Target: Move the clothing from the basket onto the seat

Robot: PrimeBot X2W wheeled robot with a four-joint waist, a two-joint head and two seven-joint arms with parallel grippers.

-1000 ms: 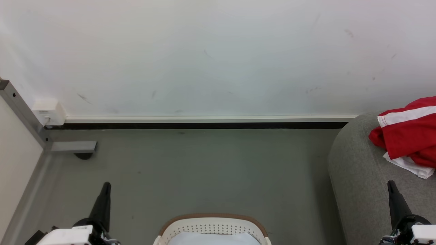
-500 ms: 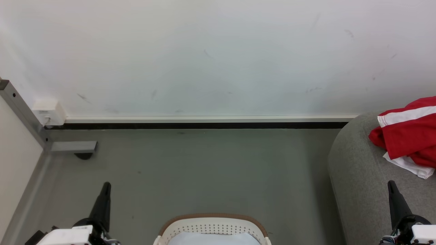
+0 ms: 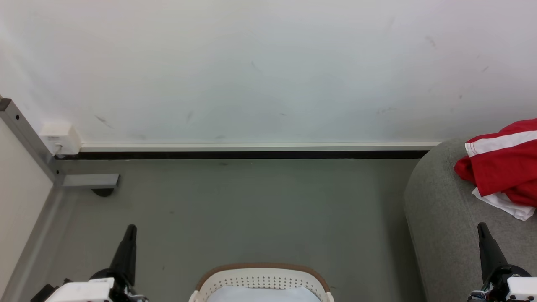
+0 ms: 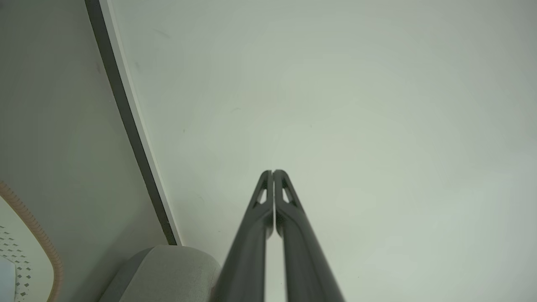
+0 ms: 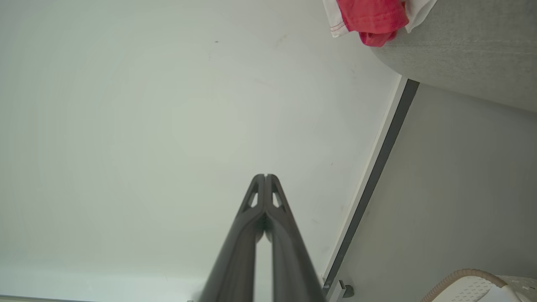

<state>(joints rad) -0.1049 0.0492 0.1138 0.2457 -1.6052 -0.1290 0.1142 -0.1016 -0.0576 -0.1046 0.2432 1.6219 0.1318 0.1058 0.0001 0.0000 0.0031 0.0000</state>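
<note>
The red clothing with its white stripe lies crumpled on the grey seat at the right; its bunched red and white folds rest on the seat's top. The white basket with its brown rim stands on the floor at the bottom centre, a pale cloth inside it; its rim shows at both wrist views' corners. My left gripper is shut and empty, left of the basket. My right gripper is shut and empty, over the seat's front.
A white wall with a dark skirting strip runs across the back. A grey metal frame with a foot and a white box stands at the left. Grey floor lies between basket and wall.
</note>
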